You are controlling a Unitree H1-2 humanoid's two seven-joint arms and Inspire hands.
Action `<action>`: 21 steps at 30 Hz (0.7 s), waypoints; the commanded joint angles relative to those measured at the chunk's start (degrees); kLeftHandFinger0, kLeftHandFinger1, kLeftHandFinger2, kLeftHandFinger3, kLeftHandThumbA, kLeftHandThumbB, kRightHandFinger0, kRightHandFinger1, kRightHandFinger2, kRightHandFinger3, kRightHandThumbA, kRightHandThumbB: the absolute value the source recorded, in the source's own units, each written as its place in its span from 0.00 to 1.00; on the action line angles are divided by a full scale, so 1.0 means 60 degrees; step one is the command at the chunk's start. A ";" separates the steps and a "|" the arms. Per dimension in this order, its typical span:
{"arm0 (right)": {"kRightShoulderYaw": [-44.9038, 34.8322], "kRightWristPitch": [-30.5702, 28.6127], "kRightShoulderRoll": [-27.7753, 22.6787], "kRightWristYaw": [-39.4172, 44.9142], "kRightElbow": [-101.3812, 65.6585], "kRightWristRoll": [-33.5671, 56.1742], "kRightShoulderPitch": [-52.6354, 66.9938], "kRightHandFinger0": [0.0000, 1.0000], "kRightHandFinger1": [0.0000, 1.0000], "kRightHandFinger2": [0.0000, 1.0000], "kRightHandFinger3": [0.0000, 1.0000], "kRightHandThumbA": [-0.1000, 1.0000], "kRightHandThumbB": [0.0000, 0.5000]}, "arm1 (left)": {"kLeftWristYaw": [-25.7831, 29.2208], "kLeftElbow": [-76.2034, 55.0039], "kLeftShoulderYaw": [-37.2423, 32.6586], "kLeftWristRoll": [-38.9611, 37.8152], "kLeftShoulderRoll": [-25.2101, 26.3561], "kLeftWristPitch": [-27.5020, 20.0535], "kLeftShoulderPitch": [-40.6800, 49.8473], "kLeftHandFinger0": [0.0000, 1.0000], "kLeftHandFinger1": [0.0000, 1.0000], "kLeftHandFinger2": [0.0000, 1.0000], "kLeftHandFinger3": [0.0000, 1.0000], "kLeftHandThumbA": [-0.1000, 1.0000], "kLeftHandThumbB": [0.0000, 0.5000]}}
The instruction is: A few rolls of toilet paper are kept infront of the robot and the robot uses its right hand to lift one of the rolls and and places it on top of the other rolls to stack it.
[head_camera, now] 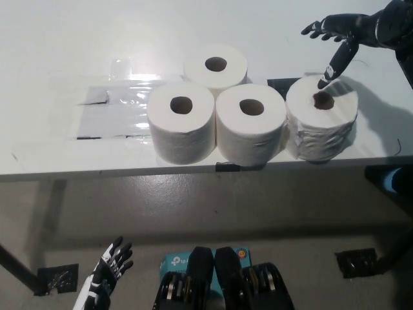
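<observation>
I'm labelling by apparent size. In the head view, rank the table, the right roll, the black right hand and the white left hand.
1. Table, by far.
2. Right roll.
3. Right hand and left hand look alike; the left is partly cut off, so I can't rank them.

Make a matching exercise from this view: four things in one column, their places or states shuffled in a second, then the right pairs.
Things
1. black right hand
2. white left hand
3. crumpled white toilet paper roll
4. smooth white toilet paper roll at the back

Places or states
A. resting low at the lower left, below the white table
B. rightmost on the table, near the front edge
C. behind the two front rolls
D. open above the rightmost roll, one finger pointing down toward its core hole

Pairs: 1-D, 2-A, 3-B, 4-C
</observation>
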 commanded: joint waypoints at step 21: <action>0.0122 -0.0316 -0.0091 0.0130 0.0588 -0.0122 -0.0725 1.00 1.00 1.00 1.00 1.00 0.57 | 0.0072 -0.0383 0.0039 -0.0053 0.0051 -0.0022 0.0090 1.00 1.00 1.00 1.00 1.00 0.52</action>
